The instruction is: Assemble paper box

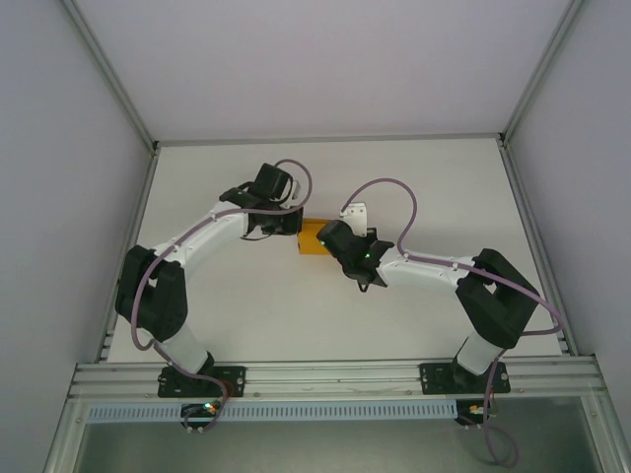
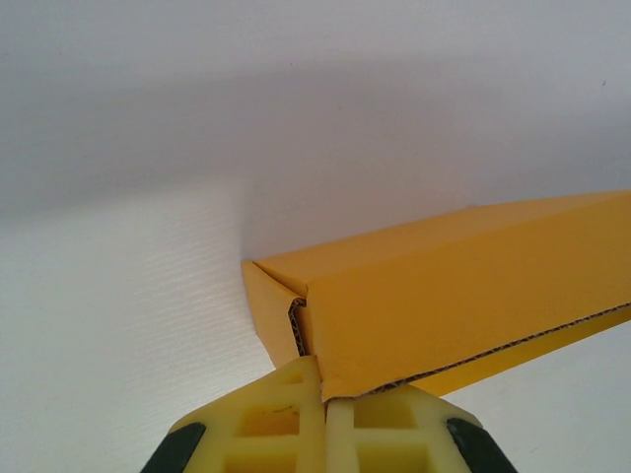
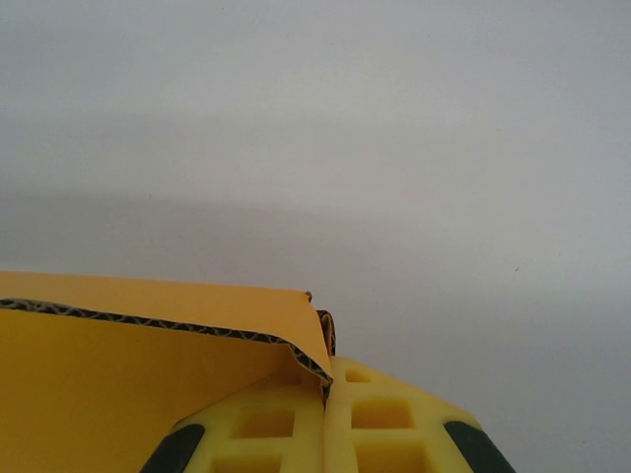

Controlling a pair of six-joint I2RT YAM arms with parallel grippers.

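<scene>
I note the paper box (image 1: 312, 238) mid-table (image 1: 414, 177), its long axis running left to right between the arms. The left gripper (image 2: 322, 414) pinches the card edge at one end, the right gripper (image 3: 325, 414) at the other. Both are equally near.

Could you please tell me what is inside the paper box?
Only folded orange panels and corrugated edges of the paper box show; its interior is hidden by its own walls.

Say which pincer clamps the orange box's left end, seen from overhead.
The left pincer: shut on the paper box at its left end in the overhead view. The right pincer is shut on the opposite, right end.
</scene>
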